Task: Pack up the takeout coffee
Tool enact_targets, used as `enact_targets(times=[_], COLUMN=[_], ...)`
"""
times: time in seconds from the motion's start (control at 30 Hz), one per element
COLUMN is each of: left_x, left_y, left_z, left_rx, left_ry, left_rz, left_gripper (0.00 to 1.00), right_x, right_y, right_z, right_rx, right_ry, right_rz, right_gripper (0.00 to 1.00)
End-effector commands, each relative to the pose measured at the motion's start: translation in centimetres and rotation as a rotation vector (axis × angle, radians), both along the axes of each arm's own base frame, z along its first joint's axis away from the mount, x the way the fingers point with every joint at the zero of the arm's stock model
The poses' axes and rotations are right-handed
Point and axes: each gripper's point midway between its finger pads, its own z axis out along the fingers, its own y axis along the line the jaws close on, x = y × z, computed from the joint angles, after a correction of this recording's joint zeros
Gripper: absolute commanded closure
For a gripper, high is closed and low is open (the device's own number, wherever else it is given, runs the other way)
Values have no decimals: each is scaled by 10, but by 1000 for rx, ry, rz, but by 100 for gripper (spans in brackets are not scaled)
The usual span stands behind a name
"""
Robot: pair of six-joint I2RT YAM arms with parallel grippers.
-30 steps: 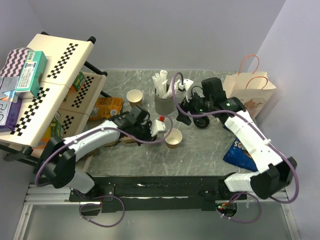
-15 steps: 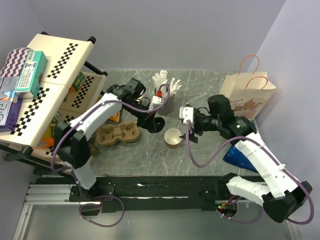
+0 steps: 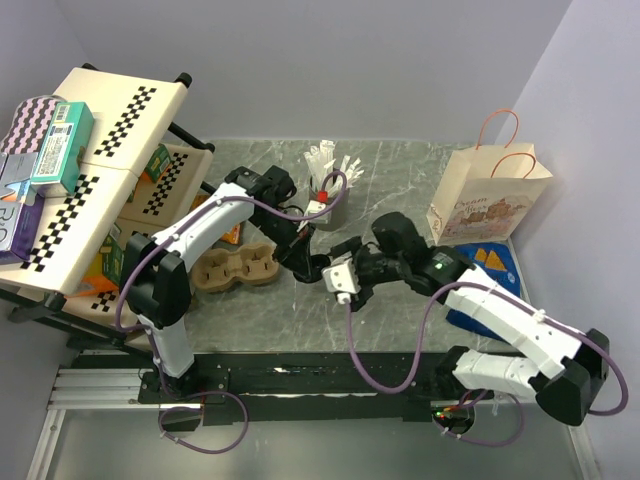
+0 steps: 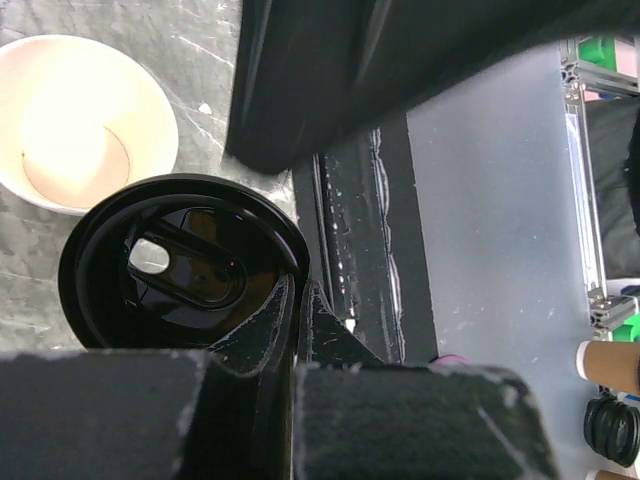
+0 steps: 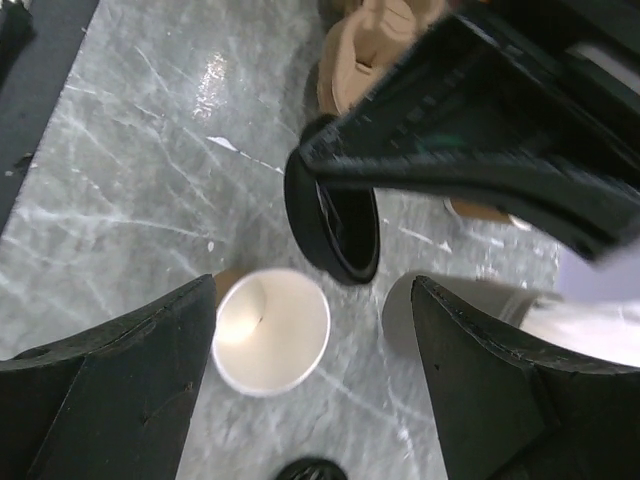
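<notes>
My left gripper (image 4: 297,300) is shut on the rim of a black round lid (image 4: 180,265) and holds it on edge just left of an open kraft cup (image 4: 75,120), white inside. In the right wrist view the same cup (image 5: 270,330) stands on the marble between my right gripper's (image 5: 310,370) wide-open fingers (image 5: 130,370), with the lid (image 5: 335,225) just beyond it. From the top, the left gripper (image 3: 300,255) and lid (image 3: 306,264) sit beside the right gripper (image 3: 345,278), which hides the cup. More kraft cups are in view at the right edge of the left wrist view.
The brown moulded carrier (image 3: 235,268) lies left of the lid. A grey cup of white sticks (image 3: 325,198) stands behind. A paper bag with handles (image 3: 480,195) and a blue snack bag (image 3: 490,265) are at the right. A shelf (image 3: 90,170) with boxes is at the left.
My right gripper has swung left and now sits open over the cup, hiding it from above. My left gripper has raised the lid.
</notes>
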Motion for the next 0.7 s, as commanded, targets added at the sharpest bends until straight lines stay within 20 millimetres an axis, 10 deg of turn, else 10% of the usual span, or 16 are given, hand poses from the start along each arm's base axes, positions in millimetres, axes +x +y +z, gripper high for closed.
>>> enact_targets(times=[0.0, 0.37, 0.67], left_x=[-4, -6, -2], left_y=[-8, -5, -4], left_z=[28, 28, 29], left_rx=[-93, -70, -60], left_ry=[-23, -10, -29], left_rz=[-25, -28, -23], left_gripper=[99, 97, 87], right_x=[15, 30, 31], right_y=[28, 52, 53], right_z=[4, -13, -15], right_rx=[39, 46, 34], right_ry=[-160, -229, -232], right_rz=[39, 9, 10], right_gripper=[15, 22, 56])
